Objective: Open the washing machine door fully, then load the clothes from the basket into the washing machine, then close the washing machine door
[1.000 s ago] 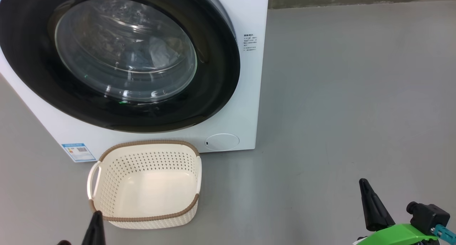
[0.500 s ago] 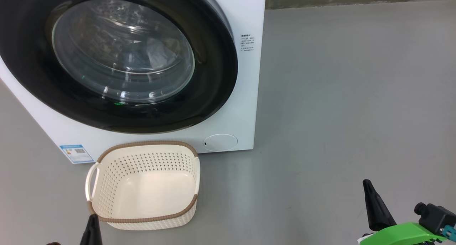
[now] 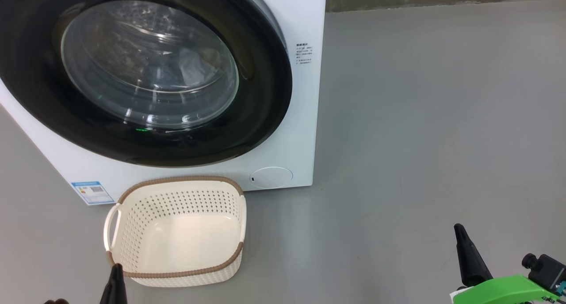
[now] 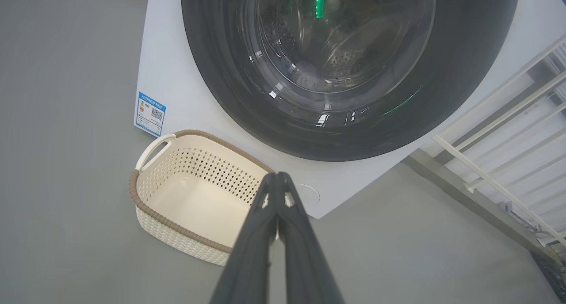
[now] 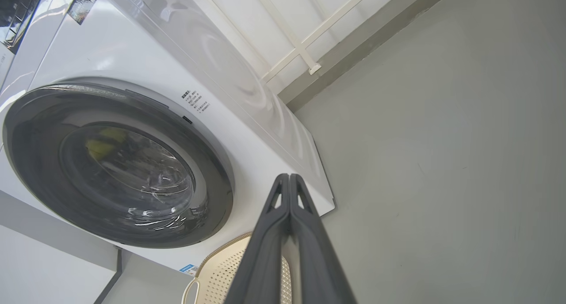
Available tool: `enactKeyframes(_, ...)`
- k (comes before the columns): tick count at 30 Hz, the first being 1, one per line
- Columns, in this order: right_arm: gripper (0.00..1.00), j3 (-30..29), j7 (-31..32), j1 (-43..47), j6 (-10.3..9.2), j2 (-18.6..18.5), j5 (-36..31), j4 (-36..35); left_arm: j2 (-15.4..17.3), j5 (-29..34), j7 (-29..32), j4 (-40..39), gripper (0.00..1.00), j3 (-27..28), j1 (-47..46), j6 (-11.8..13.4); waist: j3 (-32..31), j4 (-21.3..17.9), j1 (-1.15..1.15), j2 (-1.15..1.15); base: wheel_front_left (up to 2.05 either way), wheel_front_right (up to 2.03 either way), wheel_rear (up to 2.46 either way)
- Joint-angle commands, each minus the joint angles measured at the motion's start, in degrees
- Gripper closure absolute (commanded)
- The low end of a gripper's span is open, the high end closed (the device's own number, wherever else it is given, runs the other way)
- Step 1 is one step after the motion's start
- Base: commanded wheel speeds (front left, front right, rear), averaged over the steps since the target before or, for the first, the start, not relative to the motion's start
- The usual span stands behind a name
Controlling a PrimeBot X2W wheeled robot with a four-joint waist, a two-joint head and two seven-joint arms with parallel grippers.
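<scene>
While both my pincers are pressed shut with nothing between them, they hang low in the head view: the left gripper (image 3: 116,271) at 7 o'clock, the right gripper (image 3: 458,229) at 5 o'clock beside a green fitting (image 3: 499,288). Along my left wrist the closed tips of the left gripper (image 4: 277,176) lie over the far right corner of the basket (image 4: 177,226), which stands on the grey floor (image 3: 420,118) with its bare bottom showing. Along my right wrist the right gripper (image 5: 289,176) points past a corner of the basket (image 5: 221,268) at 7 o'clock. From the head, the basket (image 3: 177,180) sits just at 1 o'clock from my left tip, and at its 12 o'clock rises the washing machine (image 3: 305,118), the washing machine door (image 3: 265,96) shut flush against it. Behind the glass the clothes (image 3: 194,70) show as a pale crumple. The head view gives the round flap (image 3: 270,177) at the door's 5 o'clock and the blue label (image 3: 90,192) at its 7 o'clock. The left wrist adds a green glint on the glass (image 4: 319,3) and a white railing (image 4: 495,131) at 3 o'clock. The right wrist offers the machine's glossy side panel (image 5: 221,65).
</scene>
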Motion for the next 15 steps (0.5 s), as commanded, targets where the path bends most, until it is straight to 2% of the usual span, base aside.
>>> enactKeyframes(1, 1.0, 0.19, 0.32, -2.51, -0.13, -0.2, 1.77, -1.23, 1.01, -1.84, 0.29, -0.92, 1.0, 0.95, -2.78, -0.36, -0.01, -0.05, -0.01, 0.0, 0.0, 0.0, 0.0)
enactKeyframes(15, 1.0, -0.27, 2.7, -3.05, -0.17, -0.11, 10.12, -1.05, 1.22, -11.29, 2.64, -0.12, 1.0, 1.25, -4.16, -0.72, -0.07, -0.51, -0.01, 0.0, 0.0, 0.0, 0.0)
